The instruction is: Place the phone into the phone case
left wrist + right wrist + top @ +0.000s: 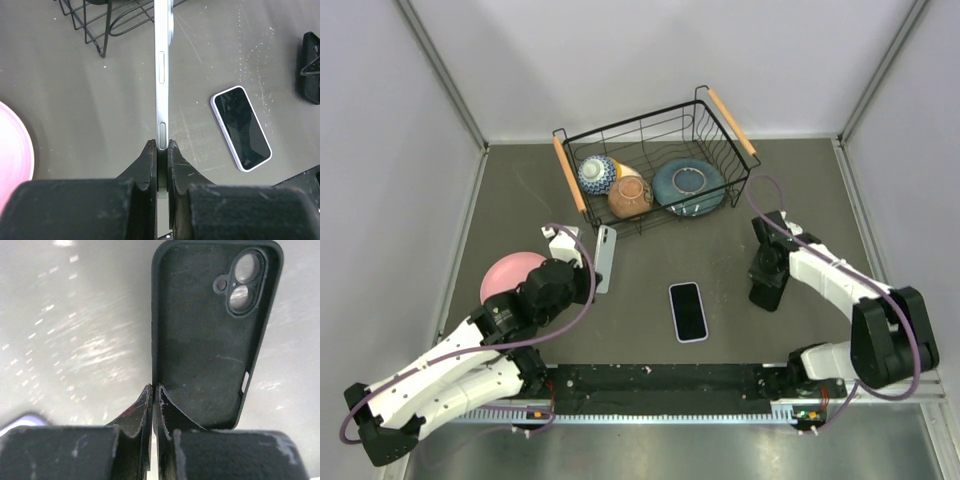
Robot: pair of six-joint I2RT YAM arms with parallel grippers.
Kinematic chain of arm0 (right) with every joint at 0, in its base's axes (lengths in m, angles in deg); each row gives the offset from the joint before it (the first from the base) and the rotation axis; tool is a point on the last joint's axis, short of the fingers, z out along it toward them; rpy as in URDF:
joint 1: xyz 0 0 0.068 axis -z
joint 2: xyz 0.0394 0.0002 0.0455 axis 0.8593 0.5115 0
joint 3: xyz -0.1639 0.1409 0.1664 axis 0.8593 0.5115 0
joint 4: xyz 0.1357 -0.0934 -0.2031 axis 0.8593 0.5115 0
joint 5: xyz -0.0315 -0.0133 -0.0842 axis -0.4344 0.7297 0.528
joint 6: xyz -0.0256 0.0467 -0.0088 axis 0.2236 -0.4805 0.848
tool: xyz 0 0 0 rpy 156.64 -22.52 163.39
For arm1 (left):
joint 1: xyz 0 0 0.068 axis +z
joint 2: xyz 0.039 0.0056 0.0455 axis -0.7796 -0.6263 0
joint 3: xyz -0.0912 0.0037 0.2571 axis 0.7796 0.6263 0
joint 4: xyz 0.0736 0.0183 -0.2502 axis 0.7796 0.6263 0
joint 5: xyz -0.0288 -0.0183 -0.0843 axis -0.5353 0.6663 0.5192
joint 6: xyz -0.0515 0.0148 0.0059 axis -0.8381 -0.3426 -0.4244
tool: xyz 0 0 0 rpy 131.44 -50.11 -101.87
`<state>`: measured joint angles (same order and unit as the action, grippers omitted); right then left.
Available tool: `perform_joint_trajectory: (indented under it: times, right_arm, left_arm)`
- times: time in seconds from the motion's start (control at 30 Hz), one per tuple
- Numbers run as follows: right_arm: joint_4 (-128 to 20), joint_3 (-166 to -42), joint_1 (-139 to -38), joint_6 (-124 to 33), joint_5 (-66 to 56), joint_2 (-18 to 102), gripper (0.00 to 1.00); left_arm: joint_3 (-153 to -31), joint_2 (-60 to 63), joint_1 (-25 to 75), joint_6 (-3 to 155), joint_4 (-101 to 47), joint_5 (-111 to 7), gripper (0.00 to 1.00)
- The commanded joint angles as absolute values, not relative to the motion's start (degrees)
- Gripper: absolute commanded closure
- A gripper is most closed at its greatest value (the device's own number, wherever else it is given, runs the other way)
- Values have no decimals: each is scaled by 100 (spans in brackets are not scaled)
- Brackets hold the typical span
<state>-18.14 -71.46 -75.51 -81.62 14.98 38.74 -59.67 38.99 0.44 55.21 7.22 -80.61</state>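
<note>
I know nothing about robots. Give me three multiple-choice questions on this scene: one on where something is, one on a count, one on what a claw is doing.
1. Where does the black-screened phone lie?
A. Leaning on the back wall
B. On the pink plate
C. Flat on the table between the arms

2. How many dishes sit in the wire basket?
A. Three
B. One
C. Five

3. What is the left gripper doing?
A. Hanging open, empty
B. Shut on a pale blue phone held on edge
C. Shut on a bowl

1 C: its dark screen faces up from the table.
2 A: a patterned blue bowl, an orange bowl and a teal dish.
3 B: the wrist view shows the fingers closed on its thin side.
</note>
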Motion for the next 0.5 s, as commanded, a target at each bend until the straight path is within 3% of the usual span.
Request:
perform_joint_trajectory:
  times: [0.0,0.23,0.47]
  right_arm:
    - [-1891,-7512,-7962,-8044,1197,3282,100]
    - [-1847,-7943,-9252,-8694,905,2912,100]
    - [-2215,-8654,-11063,-9520,1028,3570,100]
  left_arm:
    - [-6254,4039,42,5256,555,-8527,100]
    - [-6657,3820,86,5053,1178,-9001,100]
    - [-6807,3994,95,4781,1644,-9292,100]
